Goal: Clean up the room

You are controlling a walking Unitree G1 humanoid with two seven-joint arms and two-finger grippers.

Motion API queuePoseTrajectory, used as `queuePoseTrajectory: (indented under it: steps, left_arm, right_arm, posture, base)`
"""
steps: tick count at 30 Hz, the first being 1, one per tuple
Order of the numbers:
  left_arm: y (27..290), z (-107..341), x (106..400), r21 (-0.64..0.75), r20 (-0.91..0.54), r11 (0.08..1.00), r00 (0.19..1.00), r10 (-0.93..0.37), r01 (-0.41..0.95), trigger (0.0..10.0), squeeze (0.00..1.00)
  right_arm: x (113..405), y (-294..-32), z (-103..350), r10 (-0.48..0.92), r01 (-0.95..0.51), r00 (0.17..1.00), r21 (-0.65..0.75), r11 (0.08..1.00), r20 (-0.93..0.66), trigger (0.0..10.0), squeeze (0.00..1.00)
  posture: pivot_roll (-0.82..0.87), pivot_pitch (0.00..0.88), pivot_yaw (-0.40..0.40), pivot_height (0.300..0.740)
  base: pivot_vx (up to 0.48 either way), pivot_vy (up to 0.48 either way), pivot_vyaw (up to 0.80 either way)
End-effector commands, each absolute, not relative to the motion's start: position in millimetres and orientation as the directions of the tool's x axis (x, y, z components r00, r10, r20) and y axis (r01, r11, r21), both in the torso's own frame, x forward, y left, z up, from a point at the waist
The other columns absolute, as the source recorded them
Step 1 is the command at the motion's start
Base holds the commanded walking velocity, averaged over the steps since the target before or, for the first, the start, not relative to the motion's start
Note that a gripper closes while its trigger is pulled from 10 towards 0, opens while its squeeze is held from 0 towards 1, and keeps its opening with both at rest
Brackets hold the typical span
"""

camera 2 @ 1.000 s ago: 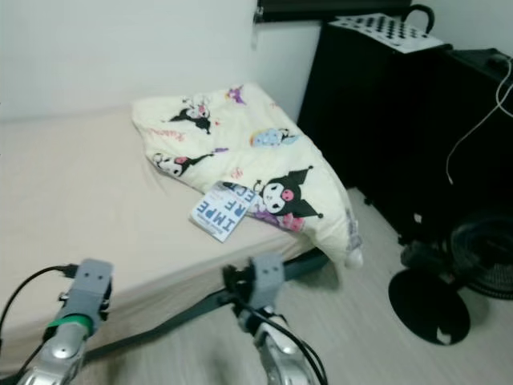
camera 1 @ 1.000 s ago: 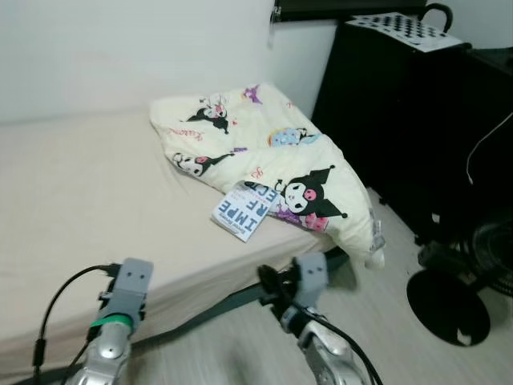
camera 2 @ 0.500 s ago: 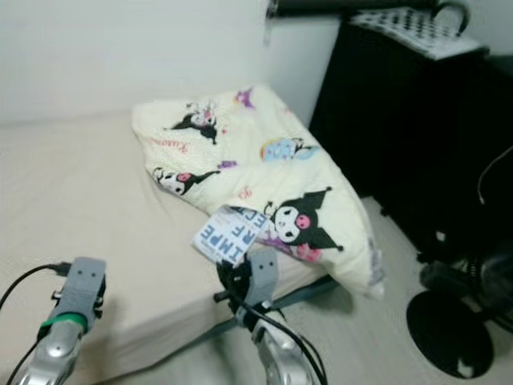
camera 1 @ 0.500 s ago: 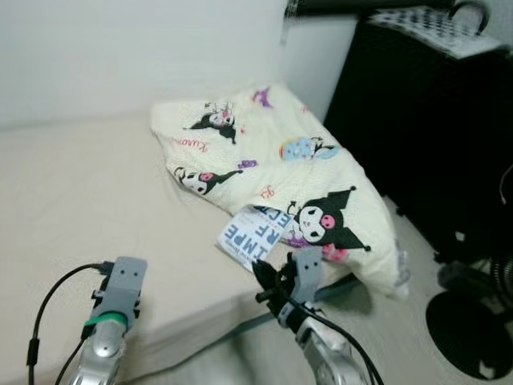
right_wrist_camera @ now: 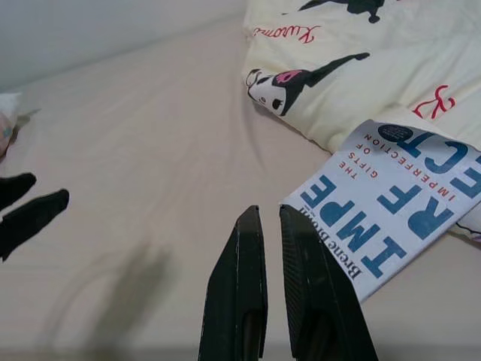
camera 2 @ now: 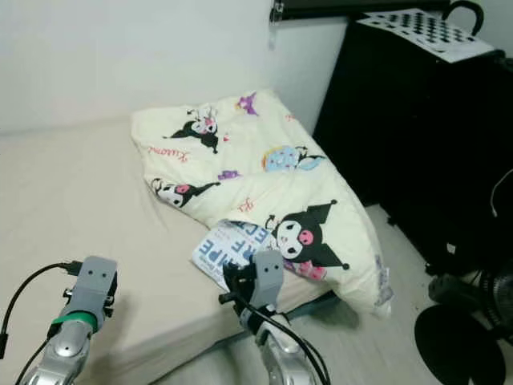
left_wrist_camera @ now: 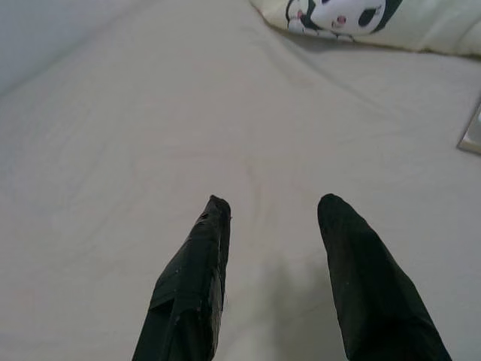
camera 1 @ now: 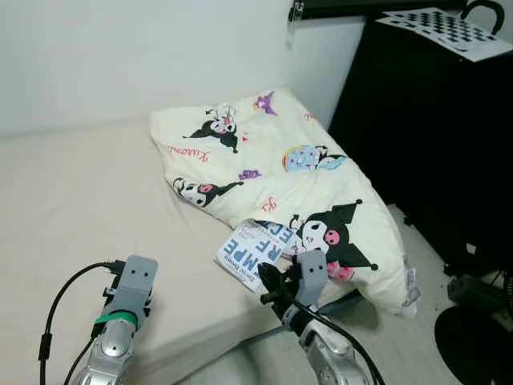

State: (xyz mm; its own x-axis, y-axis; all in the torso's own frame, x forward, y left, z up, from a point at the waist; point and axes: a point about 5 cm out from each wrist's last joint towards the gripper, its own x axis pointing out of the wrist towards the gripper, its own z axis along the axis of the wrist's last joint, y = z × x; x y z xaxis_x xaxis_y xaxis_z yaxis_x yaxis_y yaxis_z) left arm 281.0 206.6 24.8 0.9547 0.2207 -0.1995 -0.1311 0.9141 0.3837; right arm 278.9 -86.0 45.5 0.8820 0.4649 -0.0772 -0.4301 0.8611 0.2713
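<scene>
Right wrist view gives the clearest read: the right gripper (right_wrist_camera: 272, 218) has its two black fingers nearly pressed together, holding nothing, with the tips just short of the near corner of a white paperback book with large blue lettering (right_wrist_camera: 391, 210). That book lies flat on the beige mattress sheet (camera 1: 80, 200), near the bed's edge, with its far end tucked slightly under or against a cream quilt printed with black-and-pink cartoon characters (camera 1: 280, 160), which is rumpled across the bed's right side and spills over the edge toward the pale floor. The step in hand looks like picking up the book as a first bit of tidying. To do it well, the fingers would need to part before reaching it, since a flat book on soft bedding offers no easy edge; approaching the free corner nearest the gripper, with one finger sliding beneath and one above, seems the safest way. Pressing down could sink the book into the mattress, and dragging might snag the quilt. The left gripper (left_wrist_camera: 272, 210) hovers over bare sheet with its fingers spread apart and empty, well apart from the book. A black cabinet (camera 1: 433, 120) stands beyond the bed.
</scene>
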Motion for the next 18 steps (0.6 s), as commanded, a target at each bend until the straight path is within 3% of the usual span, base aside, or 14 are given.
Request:
queuePoseTrajectory:
  steps: [1,7,18]
  left_arm:
    - [207,18,275,0.391,-0.227,0.913,0.950,0.216,-0.114,10.0,0.00]
    - [206,15,271,0.406,-0.237,0.909,0.950,0.204,-0.094,10.0,0.00]
    - [201,19,268,0.386,-0.210,0.917,0.958,0.195,-0.102,10.0,0.00]
  right_arm:
    - [274,-90,34,0.450,-0.403,0.884,0.280,0.872,-0.129,10.0,0.00]
    - [277,-97,22,0.373,-0.287,0.903,0.345,0.894,-0.213,10.0,0.00]
    - [277,-107,17,0.352,-0.241,0.910,0.412,0.879,-0.218,10.0,0.00]
  posture:
    - [-0.02,0.057,0.038,0.740]
    - [-0.02,0.066,0.034,0.740]
    - [0.00,0.085,0.010,0.695]
  base:
    - [0.000,0.000,0.00]
    - [0.000,0.000,0.00]
    - [0.000,0.000,0.00]
